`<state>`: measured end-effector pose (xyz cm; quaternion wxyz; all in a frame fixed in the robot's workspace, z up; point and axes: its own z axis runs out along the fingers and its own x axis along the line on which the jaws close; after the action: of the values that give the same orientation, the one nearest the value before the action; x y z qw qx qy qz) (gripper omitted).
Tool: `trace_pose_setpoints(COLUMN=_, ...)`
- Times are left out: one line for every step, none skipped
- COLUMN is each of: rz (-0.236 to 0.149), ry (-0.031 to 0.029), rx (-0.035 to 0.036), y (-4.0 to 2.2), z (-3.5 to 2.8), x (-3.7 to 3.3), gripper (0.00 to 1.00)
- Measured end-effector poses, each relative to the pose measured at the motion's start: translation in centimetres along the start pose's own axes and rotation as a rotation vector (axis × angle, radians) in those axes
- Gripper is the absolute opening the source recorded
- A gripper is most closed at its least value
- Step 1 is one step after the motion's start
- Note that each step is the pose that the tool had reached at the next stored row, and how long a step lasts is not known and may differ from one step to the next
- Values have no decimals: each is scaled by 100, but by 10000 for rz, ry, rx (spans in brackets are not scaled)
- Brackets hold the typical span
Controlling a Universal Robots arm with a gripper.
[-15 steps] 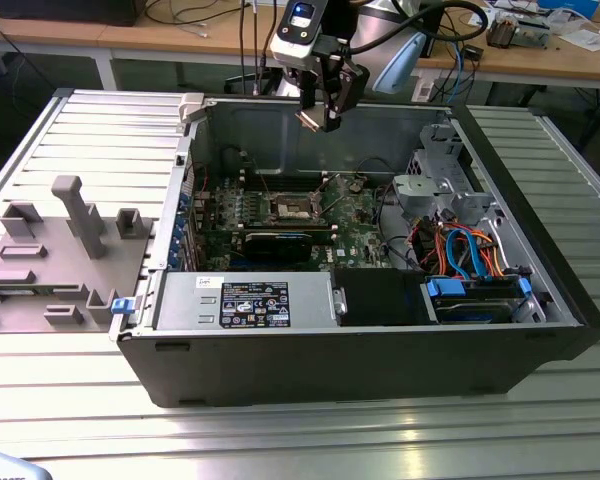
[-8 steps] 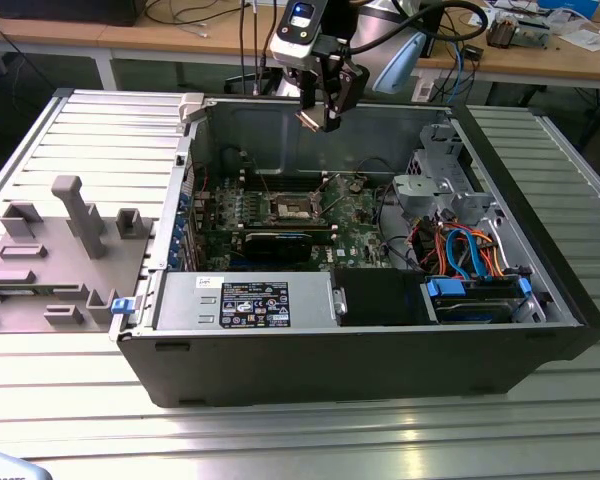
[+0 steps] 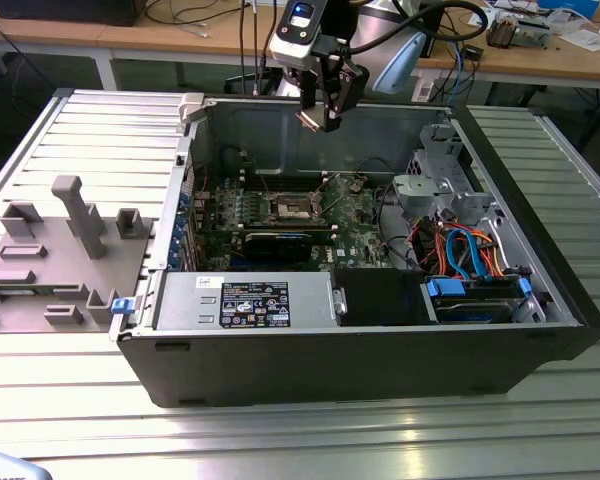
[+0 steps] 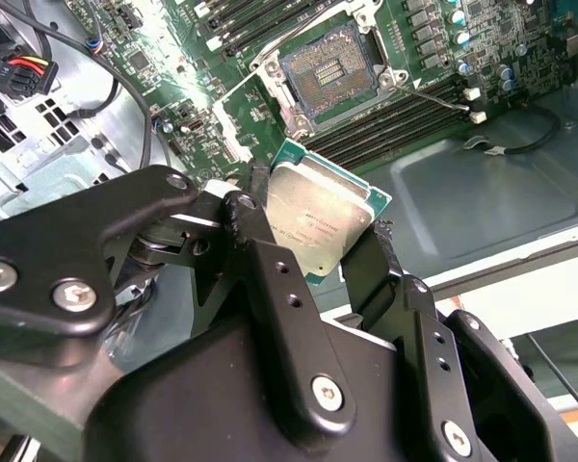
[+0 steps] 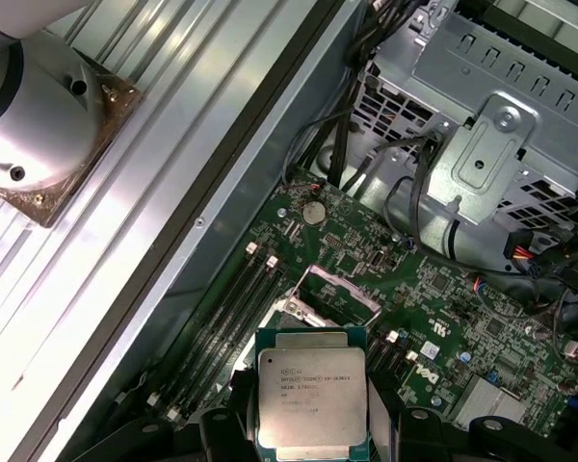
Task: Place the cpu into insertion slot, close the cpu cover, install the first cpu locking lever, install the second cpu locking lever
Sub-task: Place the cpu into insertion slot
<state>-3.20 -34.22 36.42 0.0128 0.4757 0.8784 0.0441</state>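
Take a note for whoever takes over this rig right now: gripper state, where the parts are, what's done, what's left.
The gripper is shut on the small square silver-topped cpu and holds it above the open black computer case, over the green motherboard.
The insertion slot, a square dark socket in a silver frame, is empty with its contacts exposed.
Done: the cpu is picked up.
Left: seating the cpu, then closing and latching the socket.

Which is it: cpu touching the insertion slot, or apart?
Apart. The exterior view shows the end effector holding the cpu well above the insertion slot, bare case wall between them.
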Motion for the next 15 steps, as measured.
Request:
trace_pose_setpoints(rz=4, ry=-1, rx=0, y=0, z=0, x=0, gripper=55)
trace_pose_setpoints(rz=11, ry=-1, rx=-1, y=0, z=0, x=0, gripper=55)
trace_pose_setpoints(rz=19, ry=-2, rx=0, y=0, z=0, x=0, gripper=55)
trace_pose_setpoints(rz=25, ry=-2, rx=-1, y=0, z=0, x=0, gripper=55)
trace_pose_setpoints(rz=29, ry=-3, rx=-1, y=0, z=0, x=0, gripper=55)
trace_pose_setpoints(rz=37, ry=-3, rx=-1, y=0, z=0, x=0, gripper=55)
trace_pose_setpoints(rz=45, ry=-4, rx=-1, y=0, z=0, x=0, gripper=55)
trace_pose_setpoints(rz=52, ry=-5, rx=-1, y=0, z=0, x=0, gripper=55)
trace_pose_setpoints(rz=56, ry=-5, rx=-1, y=0, z=0, x=0, gripper=55)
trace_pose_setpoints(rz=62, ry=-6, rx=-1, y=0, z=0, x=0, gripper=55)
trace_pose_setpoints(rz=67, ry=-6, rx=-2, y=0, z=0, x=0, gripper=55)
trace_pose_setpoints(rz=74, ry=-7, rx=-1, y=0, z=0, x=0, gripper=55)
trace_pose_setpoints(rz=78, ry=-7, rx=-2, y=0, z=0, x=0, gripper=55)
trace_pose_setpoints(rz=88, ry=-8, rx=-2, y=0, z=0, x=0, gripper=55)
trace_pose_setpoints(rz=95, ry=-8, rx=-2, y=0, z=0, x=0, gripper=55)
